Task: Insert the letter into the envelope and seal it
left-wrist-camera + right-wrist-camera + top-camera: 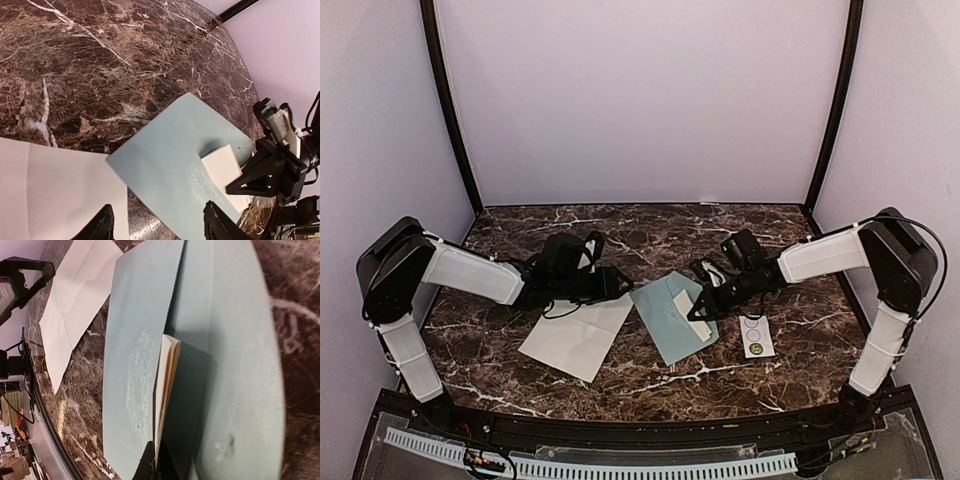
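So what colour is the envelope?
Pale blue-green; the envelope shows best in the left wrist view.

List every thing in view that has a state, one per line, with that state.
Large off-white creased paper letter: unfolded, lying flat.
Pale blue-green paper envelope: lying flat, letter not inside.
Left gripper: jaws open, empty.
Right gripper: jaws shut on small cream folded slip.

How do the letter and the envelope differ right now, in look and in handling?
Colour: the letter is off-white, the envelope pale blue-green. Size: the letter is the larger sheet. Creases: the letter shows fold lines, the envelope one where its flap folds. Handling: no pincer grips the letter, while the right pincer is shut on a small cream tab on the envelope. Both lie side by side on the marble table.
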{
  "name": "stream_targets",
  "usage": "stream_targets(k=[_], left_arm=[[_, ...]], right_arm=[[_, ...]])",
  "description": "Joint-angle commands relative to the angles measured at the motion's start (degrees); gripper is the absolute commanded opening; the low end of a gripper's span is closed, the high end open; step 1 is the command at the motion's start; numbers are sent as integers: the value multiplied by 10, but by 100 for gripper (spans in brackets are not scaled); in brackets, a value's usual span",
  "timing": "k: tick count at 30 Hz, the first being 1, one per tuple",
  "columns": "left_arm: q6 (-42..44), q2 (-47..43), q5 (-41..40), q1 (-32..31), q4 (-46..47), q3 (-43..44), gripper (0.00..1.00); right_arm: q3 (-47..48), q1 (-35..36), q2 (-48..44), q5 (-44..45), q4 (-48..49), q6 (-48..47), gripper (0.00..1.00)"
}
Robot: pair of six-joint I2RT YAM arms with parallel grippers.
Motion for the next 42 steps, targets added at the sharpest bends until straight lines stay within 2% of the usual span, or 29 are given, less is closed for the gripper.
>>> stream_targets(k=[1,6,8,11,13,17,19,23,32,42], left_arm=[[-29,-57,1,-44,-17,-28,58],[-71,-78,-7,-79,-32,-46,55],[-98,-92,-10,-85,-23,-69,55],[-124,-111,-16,-92,-18,-96,56],[-135,-117,-12,-93,-16,-105,57],[-147,-118,-3,-97,-15,-113,57],[-154,-116,2,-99,-12,-114,56],[-166,-111,11,-101,2,-117,55],[-199,-60,40,-105,56,-123,49],[-202,-25,29,-115,51,-118,46]], right_arm=[[-28,40,-17,-9,72,58,0],[-27,70,-21,17,77,85,0],[-23,73,-31,39,61,84,10],[-9,75,-51,72,20,69,34],[2,76,-65,92,-13,52,44],[24,81,-93,138,-75,24,56],[29,83,-104,153,-89,13,59],[24,84,-112,165,-91,5,57],[32,102,-86,155,-70,7,33],[35,102,-37,188,-70,22,31]])
